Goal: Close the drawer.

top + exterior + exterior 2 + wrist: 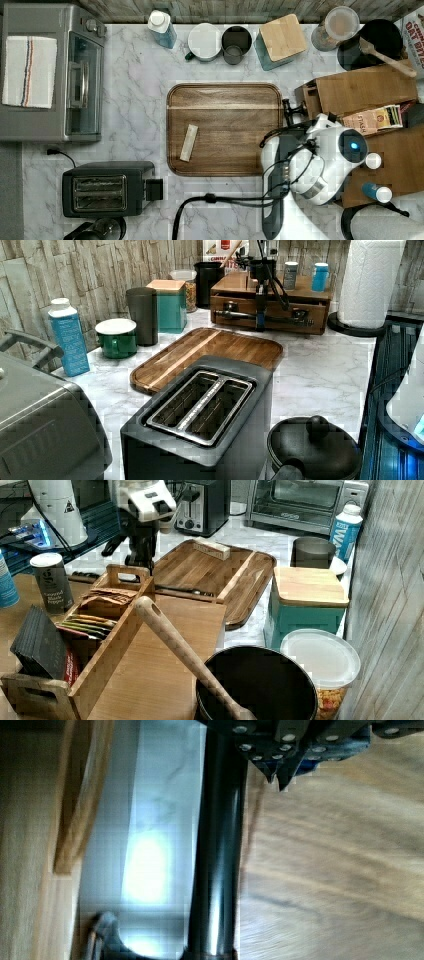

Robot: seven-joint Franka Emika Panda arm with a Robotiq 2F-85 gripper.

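The drawer sits in the wooden cabinet at the far end of the marble counter in the left view, its front standing a little out from the cabinet face, the long black bar handle running across it. The hand reaches down in front of the drawer, right at the handle's middle. In the wrist view the handle runs lengthwise beside the wooden drawer front; whether the fingers are spread or pressed together I cannot tell. Beside the cabinet lies the wooden serving tray, carrying a small pale bar
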